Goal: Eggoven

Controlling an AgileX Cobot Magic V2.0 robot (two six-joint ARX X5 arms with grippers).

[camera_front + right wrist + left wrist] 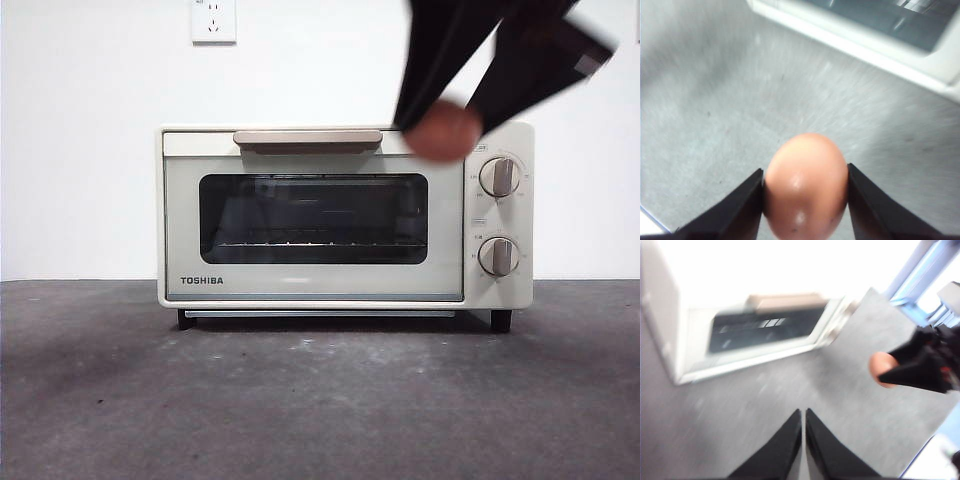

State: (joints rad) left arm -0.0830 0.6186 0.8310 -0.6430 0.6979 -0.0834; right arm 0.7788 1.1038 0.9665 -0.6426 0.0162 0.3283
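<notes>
1. A dark grey table fills the foreground of the front view, its surface mottled and worn
2. In the left wrist view, the left gripper hangs over the bare table in front of the oven, its two black jaws pressed together with nothing between them
3. The right gripper is clenched on an egg, one black jaw touching each side of it. The egg is smooth and orange-brown with small glossy highlights, and it is held in the air above the table
4. In the front view the right gripper comes down from the upper right as a big blurred dark shape, and the egg shows at its tip, level with the oven's top right corner and in front of it
5. The left wrist view also catches the same egg in the right gripper, off to the side of the oven's knob end and apart from it
6. Behind stands a cream oven marked TOSHIBA, upright on short dark feet. Its door is closed, with a tan handle along the top and a dark window showing a wire rack inside
7. Two round knobs sit one above the other on the oven's right panel
8. Farthest back is a white wall with a white socket high above the oven
</notes>
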